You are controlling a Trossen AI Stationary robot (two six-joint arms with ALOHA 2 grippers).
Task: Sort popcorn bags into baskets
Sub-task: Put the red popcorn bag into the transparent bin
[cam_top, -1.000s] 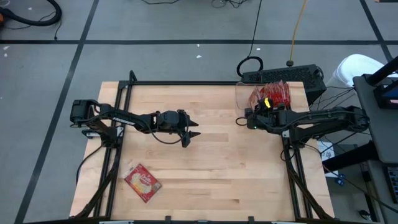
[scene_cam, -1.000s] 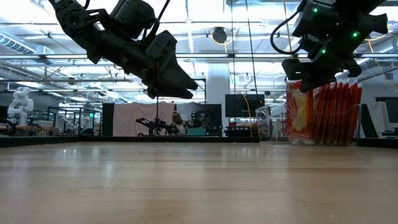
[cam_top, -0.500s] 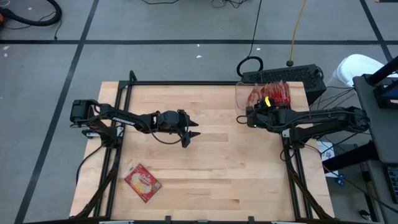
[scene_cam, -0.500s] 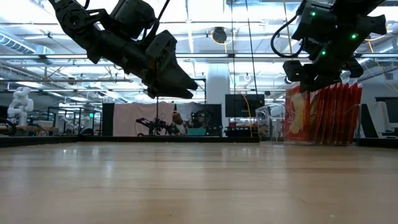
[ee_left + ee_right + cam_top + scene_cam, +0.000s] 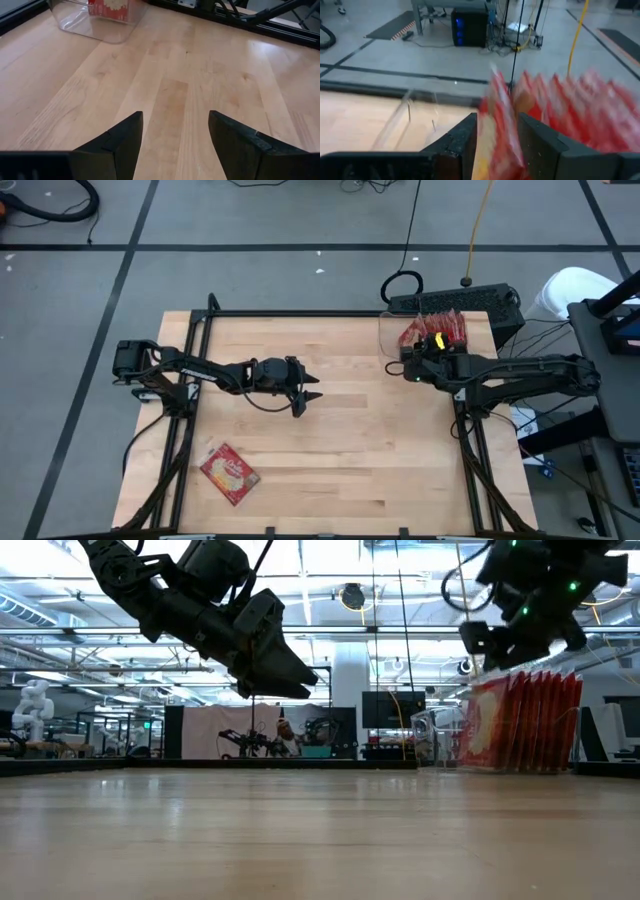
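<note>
The wooden table [image 5: 340, 450] fills the middle of the high view, with a black frame around its edges. Two dark arms reach in over it from 9 o'clock and 3 o'clock.

The left gripper [image 5: 308, 397] hangs above the bare wood just left of the table's centre, pointing toward 3 o'clock; its two fingers [image 5: 125, 145] stand apart with nothing between them, and in the low view it [image 5: 290, 675] floats well above the tabletop.

The right gripper [image 5: 405, 363] sits at about 2 o'clock on the table, at the near edge of the clear plastic bin [image 5: 388, 330]. In the right wrist view its fingers [image 5: 457, 142] are opening around one red popcorn bag [image 5: 497, 120], which stands upright on its edge just beside the others.

The bin stands at the table's 1 o'clock corner. A row of red popcorn bags [image 5: 530, 725] stands upright in it, packed side by side [image 5: 440, 330].

One more popcorn bag [image 5: 229, 472], red with a cream round picture, lies flat at about 7 o'clock on the table, tilted, well apart from both grippers.
</note>
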